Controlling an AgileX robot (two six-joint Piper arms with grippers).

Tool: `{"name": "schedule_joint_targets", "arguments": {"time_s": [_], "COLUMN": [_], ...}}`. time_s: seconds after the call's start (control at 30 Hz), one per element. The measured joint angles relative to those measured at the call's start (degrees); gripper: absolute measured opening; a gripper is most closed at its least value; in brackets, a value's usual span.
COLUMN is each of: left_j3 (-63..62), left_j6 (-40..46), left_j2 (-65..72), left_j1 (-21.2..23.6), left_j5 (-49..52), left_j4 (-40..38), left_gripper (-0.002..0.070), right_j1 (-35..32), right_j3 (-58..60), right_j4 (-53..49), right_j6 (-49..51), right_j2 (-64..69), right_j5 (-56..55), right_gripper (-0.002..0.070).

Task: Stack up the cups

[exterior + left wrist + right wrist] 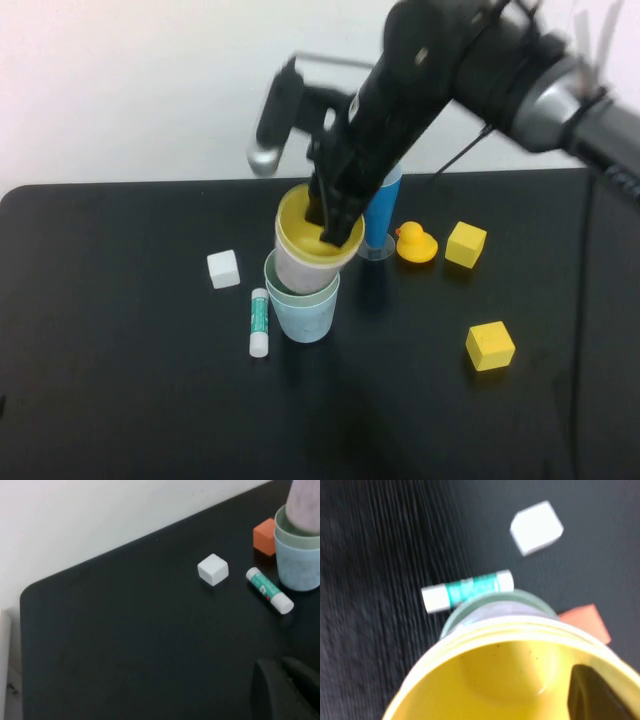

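Observation:
A light blue cup stands mid-table with a green cup nested in it. My right gripper is shut on the rim of the yellow cup, one finger inside it. The yellow cup sits in the pink cup. This pair hangs tilted, its base inside the green cup. In the left wrist view the blue cup, green rim and pink body show. My left gripper is high over the table at the left, fingers together, empty.
A white cube and a glue stick lie left of the stack. A tall blue cone glass, a rubber duck and two yellow cubes are to the right. An orange block lies behind the stack.

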Motion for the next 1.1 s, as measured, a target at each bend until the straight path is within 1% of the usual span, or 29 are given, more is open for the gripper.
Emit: {"name": "schedule_joint_targets", "arguments": {"time_s": [0.1,0.27,0.33,0.47,0.5,0.6,0.67,0.73,0.77,0.83,0.9,0.97,1.1], "left_j3": [0.14,1.42,2.33,3.71,3.69,3.97,4.66,5.68,6.14,6.88,6.96,7.19,7.70], "left_j6": [-0.92,-1.08,-1.17,-1.17,-1.17,-1.17,-1.17,-1.17,-1.17,-1.17,-1.17,-1.17,-1.17], "left_j2": [0.00,0.00,0.00,-0.52,-1.07,-3.56,-5.81,-8.86,-10.22,-13.59,-16.73,-18.90,-20.44], "left_j1": [0.00,0.00,0.00,0.00,0.00,0.00,0.00,0.00,0.00,0.00,0.00,0.00,0.00], "left_j5": [-0.44,-2.61,-4.49,-6.89,-7.00,-7.50,-7.79,-7.91,-7.91,-8.53,-9.23,-10.52,-11.42], "left_j4": [-0.12,-0.20,-0.20,-0.24,-0.34,-0.34,0.07,0.44,0.53,0.58,0.58,0.58,0.14], "left_gripper": [0.0001,0.0001,0.0001,0.0001,0.0001,0.0001,0.0001,0.0001,0.0001,0.0001,0.0001,0.0001,0.0001], "right_j1": [0.12,0.12,0.12,0.12,0.12,0.12,0.12,0.12,0.12,0.12,-0.28,-1.21,-3.97], "right_j3": [0.11,0.11,0.11,0.11,0.11,0.11,0.11,0.11,0.11,0.11,0.11,0.71,5.99], "right_j4": [-2.25,-2.79,-3.04,-3.19,-3.46,-4.11,-4.88,-6.48,-7.39,-9.29,-11.49,-12.30,-13.79], "right_j6": [0.60,2.91,3.45,4.97,5.26,5.69,5.82,5.82,5.82,5.82,5.71,5.71,5.83], "right_j2": [2.00,3.00,3.00,2.76,2.49,0.21,-2.61,-6.03,-8.23,-12.48,-17.54,-22.86,-34.11], "right_j5": [-0.53,-1.81,-2.52,-2.95,-2.95,-2.72,-2.13,-1.11,-0.44,0.38,0.80,0.80,-1.55], "right_gripper": [0.0049,0.0056,0.0088,0.0241,0.0269,0.0305,0.0307,0.0291,0.0265,0.0200,0.0106,0.0048,0.0009]}}
